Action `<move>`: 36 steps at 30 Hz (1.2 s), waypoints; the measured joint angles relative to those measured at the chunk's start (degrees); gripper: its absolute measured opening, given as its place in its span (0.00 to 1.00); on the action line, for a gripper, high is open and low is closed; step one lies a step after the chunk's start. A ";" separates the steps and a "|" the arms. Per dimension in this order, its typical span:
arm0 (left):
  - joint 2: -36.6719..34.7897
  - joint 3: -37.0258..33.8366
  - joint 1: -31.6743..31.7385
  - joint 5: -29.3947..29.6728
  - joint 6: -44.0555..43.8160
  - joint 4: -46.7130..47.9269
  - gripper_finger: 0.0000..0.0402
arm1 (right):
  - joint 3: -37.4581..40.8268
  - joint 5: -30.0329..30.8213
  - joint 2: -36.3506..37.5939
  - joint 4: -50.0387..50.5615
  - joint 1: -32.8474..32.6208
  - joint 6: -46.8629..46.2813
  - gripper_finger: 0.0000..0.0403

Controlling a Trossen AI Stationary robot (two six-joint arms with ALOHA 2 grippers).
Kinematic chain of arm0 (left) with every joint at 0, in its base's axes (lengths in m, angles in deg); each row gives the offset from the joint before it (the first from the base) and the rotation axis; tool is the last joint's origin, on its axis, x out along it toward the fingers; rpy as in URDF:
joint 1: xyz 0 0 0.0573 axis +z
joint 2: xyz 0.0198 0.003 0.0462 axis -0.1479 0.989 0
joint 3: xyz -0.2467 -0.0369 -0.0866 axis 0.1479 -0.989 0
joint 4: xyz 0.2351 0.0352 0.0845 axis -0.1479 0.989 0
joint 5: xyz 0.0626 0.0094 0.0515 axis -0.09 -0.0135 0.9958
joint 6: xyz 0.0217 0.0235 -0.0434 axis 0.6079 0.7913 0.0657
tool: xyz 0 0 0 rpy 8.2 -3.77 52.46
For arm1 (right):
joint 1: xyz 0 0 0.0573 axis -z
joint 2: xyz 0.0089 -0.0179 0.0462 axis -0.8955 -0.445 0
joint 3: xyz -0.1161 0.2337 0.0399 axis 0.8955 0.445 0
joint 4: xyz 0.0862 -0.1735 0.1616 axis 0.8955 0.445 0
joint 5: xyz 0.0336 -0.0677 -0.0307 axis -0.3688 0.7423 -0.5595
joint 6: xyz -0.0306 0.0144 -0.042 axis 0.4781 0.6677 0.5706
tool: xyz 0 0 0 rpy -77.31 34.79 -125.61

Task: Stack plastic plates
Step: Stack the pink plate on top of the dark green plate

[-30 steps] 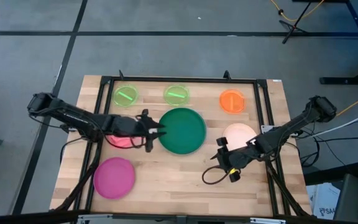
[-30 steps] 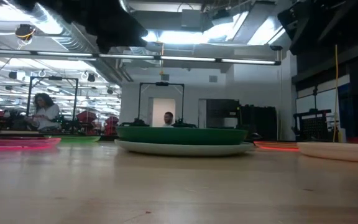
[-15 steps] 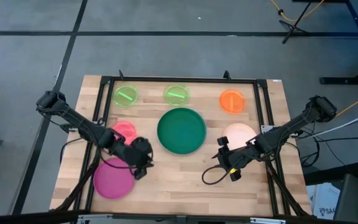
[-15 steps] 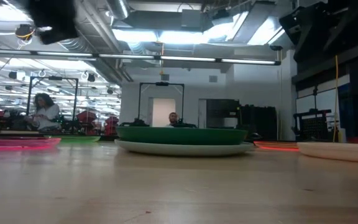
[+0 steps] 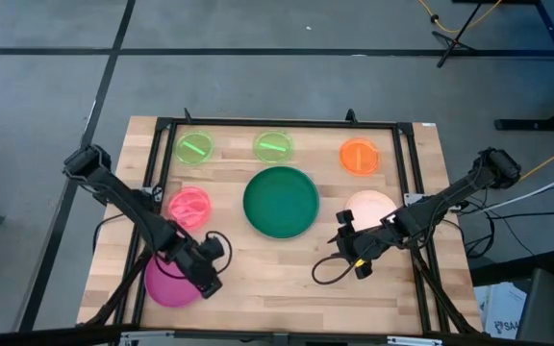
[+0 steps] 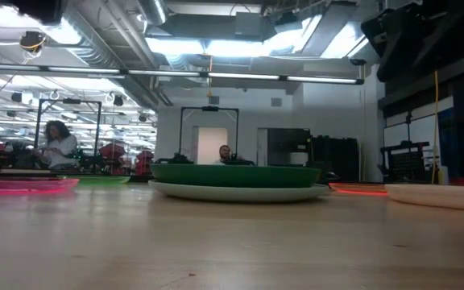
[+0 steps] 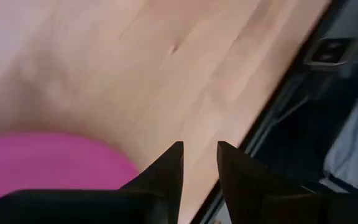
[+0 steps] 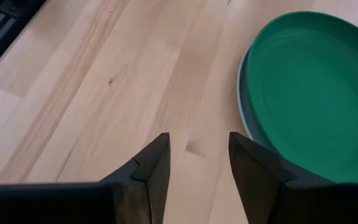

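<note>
Left gripper point(image 5: 207, 280) hangs over the magenta plate point(image 5: 166, 286), jaws slightly apart, empty. Right gripper point(image 5: 339, 246) waits near the green plate point(image 5: 280, 201), jaws open.

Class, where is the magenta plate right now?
High view: the magenta plate lies at the table's front left, below the pink-red plate, under the left gripper.

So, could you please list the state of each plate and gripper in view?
Dark green plate: stacked on a pale plate.
Magenta plate: flat, left gripper over it.
Pink-red plate: flat, alone.
Peach plate: flat, alone.
Left gripper: open, empty.
Right gripper: open, empty.
</note>
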 joint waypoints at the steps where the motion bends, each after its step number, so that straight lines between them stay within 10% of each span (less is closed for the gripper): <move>1: 0.75 0.00 -0.01 -0.53 -0.81 0.50 0.22 | 0.00 0.28 -0.01 0.01 0.00 0.01 0.38; 36: 13.09 -0.07 0.05 -10.62 -12.01 4.09 0.13 | 0.00 1.28 -0.03 -0.27 0.00 -0.48 0.38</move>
